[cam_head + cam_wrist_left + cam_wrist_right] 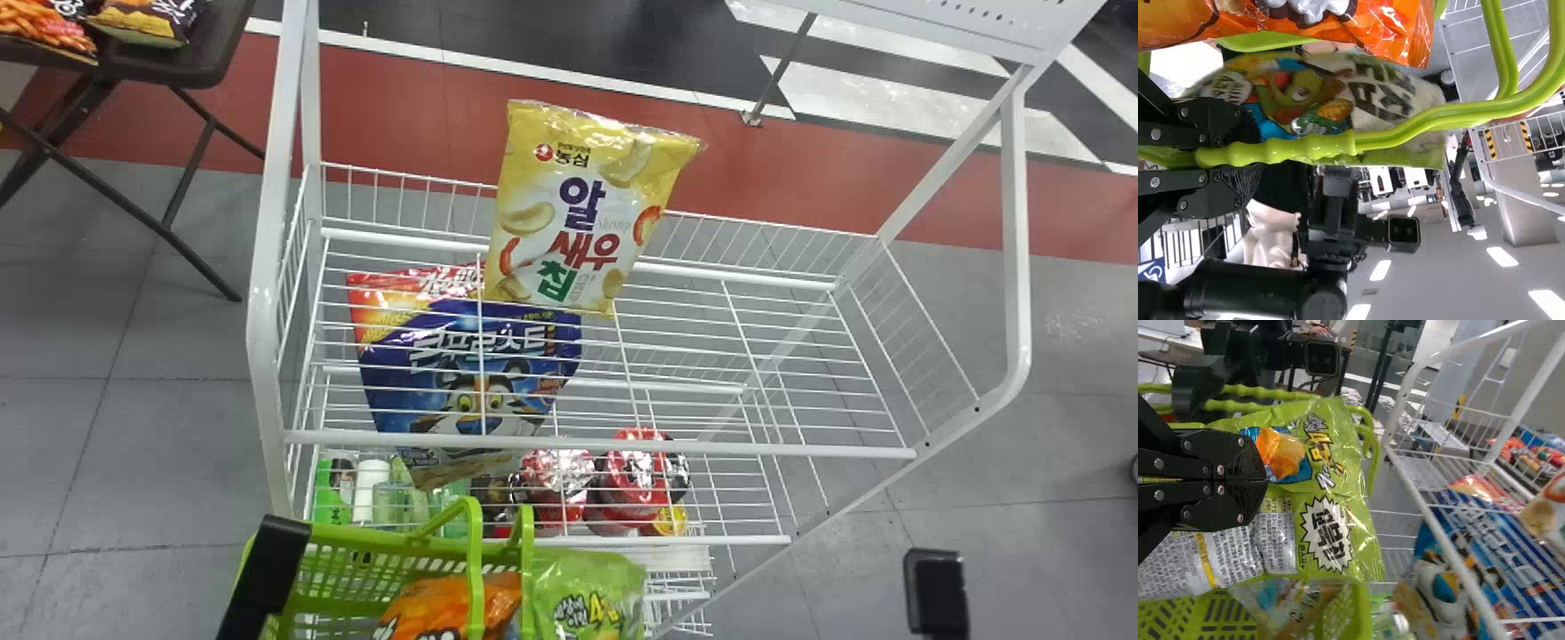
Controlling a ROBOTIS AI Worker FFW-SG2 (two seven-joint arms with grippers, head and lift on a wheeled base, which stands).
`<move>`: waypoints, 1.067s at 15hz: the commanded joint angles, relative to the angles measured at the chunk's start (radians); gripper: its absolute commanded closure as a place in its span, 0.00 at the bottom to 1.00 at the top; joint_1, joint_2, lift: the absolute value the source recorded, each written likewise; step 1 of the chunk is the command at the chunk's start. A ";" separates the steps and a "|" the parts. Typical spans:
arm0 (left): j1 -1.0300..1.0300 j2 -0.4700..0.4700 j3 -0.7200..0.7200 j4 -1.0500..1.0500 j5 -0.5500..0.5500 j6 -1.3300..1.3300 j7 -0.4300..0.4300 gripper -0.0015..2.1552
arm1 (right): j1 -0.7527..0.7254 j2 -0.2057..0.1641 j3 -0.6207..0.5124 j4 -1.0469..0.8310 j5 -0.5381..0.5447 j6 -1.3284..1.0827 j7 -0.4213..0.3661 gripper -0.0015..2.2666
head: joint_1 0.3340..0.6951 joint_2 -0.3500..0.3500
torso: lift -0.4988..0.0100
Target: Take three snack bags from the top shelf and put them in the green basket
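Right pincer [1265,480] closed on lettered green bag [1338,473] | left pincer [1250,155] gripping basket handle [1313,147] | yellow bag [587,209]: Korean lettering

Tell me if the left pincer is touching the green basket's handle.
Touching. The left wrist view shows the left pincer closed on the handle, with a black finger against either side of it.
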 commanded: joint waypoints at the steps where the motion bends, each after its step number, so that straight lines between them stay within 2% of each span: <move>1: 0.003 0.002 -0.002 -0.005 0.000 0.001 0.000 0.49 | -0.014 0.001 0.060 0.090 0.071 -0.076 -0.014 0.98 | 1.00 0.00 | 0.92; 4: 0.006 0.003 -0.011 -0.016 0.000 0.001 0.005 0.49 | -0.095 0.001 0.103 0.233 0.152 -0.236 -0.058 0.98 | 1.00 0.00 | 0.92; 7: 0.011 0.005 -0.014 -0.025 0.000 0.001 0.013 0.49 | -0.152 0.001 0.132 0.331 0.181 -0.261 -0.060 0.98 | 1.00 0.00 | 0.92; 10: 0.014 0.006 -0.015 -0.025 0.000 0.001 0.016 0.49 | -0.144 0.001 0.195 0.331 0.170 -0.242 -0.054 0.98 | 1.00 0.00 | 0.92; 14: 0.012 0.006 -0.014 -0.023 0.000 0.001 0.013 0.49 | -0.118 0.001 0.334 0.339 0.235 -0.169 -0.017 0.98 | 1.00 0.00 | 0.92; 15: 0.012 0.006 -0.014 -0.023 0.000 0.001 0.011 0.49 | -0.114 0.001 0.340 0.329 0.236 -0.172 -0.032 0.93 | 1.00 0.00 | 0.92; 16: 0.012 0.006 -0.014 -0.023 0.000 0.001 0.011 0.49 | -0.112 0.001 0.333 0.319 0.244 -0.181 -0.047 0.79 | 1.00 0.00 | 0.92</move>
